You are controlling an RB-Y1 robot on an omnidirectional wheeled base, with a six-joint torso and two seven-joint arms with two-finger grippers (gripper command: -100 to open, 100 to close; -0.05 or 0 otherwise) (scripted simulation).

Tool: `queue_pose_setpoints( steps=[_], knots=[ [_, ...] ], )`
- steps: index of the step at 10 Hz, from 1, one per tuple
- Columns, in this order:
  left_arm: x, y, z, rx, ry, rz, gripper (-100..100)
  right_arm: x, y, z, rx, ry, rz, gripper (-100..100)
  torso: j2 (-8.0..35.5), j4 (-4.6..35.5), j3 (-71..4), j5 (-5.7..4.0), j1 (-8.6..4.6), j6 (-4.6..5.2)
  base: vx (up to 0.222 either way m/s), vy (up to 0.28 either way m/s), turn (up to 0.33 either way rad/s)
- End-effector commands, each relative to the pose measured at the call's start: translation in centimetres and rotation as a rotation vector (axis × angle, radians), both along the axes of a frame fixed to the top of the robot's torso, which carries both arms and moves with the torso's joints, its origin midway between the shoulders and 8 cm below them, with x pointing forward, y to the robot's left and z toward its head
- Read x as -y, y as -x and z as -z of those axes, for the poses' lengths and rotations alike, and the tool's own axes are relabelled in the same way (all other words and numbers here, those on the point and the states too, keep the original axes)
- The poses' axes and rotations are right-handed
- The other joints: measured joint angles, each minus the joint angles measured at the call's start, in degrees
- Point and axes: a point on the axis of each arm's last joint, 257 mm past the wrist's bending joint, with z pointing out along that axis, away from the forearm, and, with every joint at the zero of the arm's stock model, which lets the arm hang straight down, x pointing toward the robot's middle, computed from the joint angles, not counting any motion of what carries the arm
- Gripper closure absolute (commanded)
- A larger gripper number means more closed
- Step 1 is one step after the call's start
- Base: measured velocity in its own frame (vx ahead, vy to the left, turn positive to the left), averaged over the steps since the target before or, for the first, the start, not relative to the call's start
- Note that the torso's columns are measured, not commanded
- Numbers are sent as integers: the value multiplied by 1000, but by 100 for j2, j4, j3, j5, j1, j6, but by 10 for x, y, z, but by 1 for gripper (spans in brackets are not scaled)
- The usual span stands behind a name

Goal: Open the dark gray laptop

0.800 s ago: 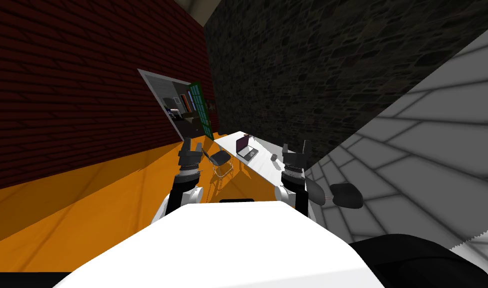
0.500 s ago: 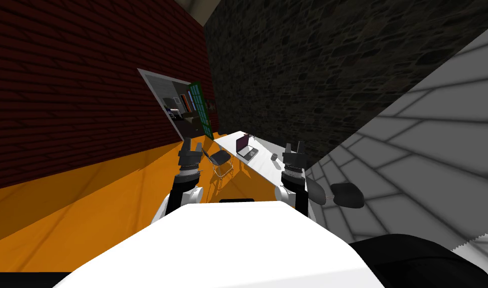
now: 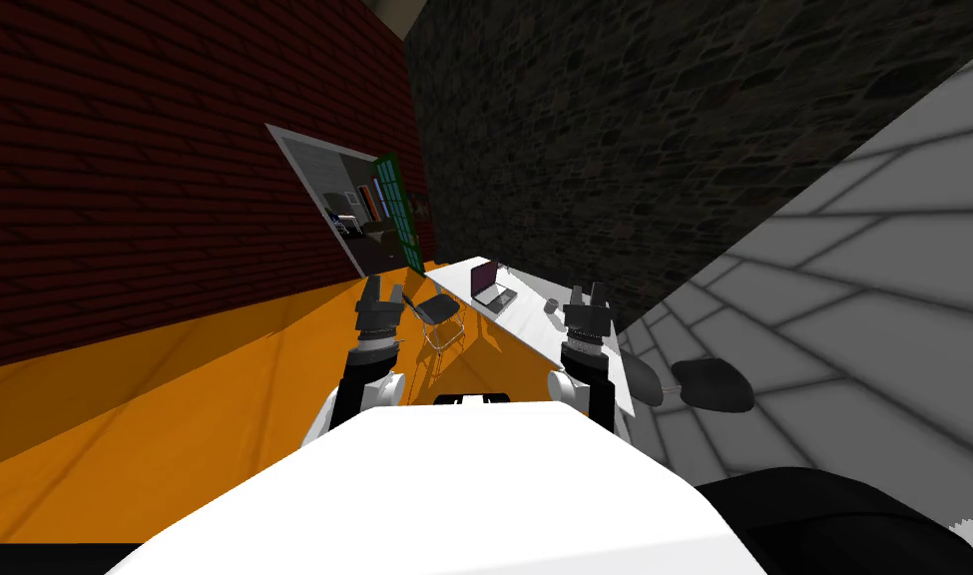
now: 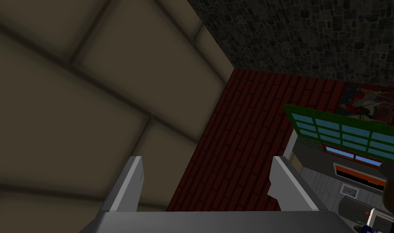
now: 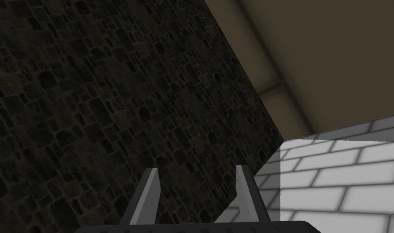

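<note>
A dark grey laptop (image 3: 492,286) sits on a long white table (image 3: 530,327) against the dark stone wall, some way ahead of me. Its lid stands raised, showing a dark purplish screen. Both arms are held up in front of my chest, far short of the table. My left gripper (image 3: 382,291) is open, its fingers wide apart (image 4: 204,184) with nothing between them. My right gripper (image 3: 586,293) is open too, with a narrower gap (image 5: 196,190) and nothing held.
A dark chair (image 3: 437,311) on thin metal legs stands on the orange floor in front of the table. A small dark object (image 3: 551,305) lies on the table near the laptop. An open doorway (image 3: 346,212) with a green door (image 3: 398,208) is in the red brick wall. Another dark rounded chair stands at my right.
I have moved and turned slightly: the doorway slid left and the table and laptop sit a little higher. My right gripper's fingers have drawn closer together.
</note>
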Motion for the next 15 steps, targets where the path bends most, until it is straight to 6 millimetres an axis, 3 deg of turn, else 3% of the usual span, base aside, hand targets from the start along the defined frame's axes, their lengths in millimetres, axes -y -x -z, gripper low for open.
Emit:
queue_pose_setpoints(
  steps=[1, 2, 4, 15],
  knots=[
    [0, 0, 0, 0, 0, 0, 0, 0, 0, 0, 0, 0, 0, 0, 423, 423, -846, 0, 0, 0, 0, 0, 0],
    [0, 0, 0, 0, 0, 0, 0, -7, -5, 1, -18, 47, -16, -100, 846, 846, -1692, 0, 0, 0, 11, 4, 33],
    [0, 0, 0, -1, 0, 0, 0, -15, -14, 4, -49, 111, -27, -100, 1090, 1090, -2200, 1, 2, -1, 13, 11, 42],
    [0, 0, 0, -1, 0, 0, 0, -48, -79, 29, -239, 431, 32, -100, 1112, 1114, -2230, 0, -1, -1, 33, 21, 78]
  ],
)
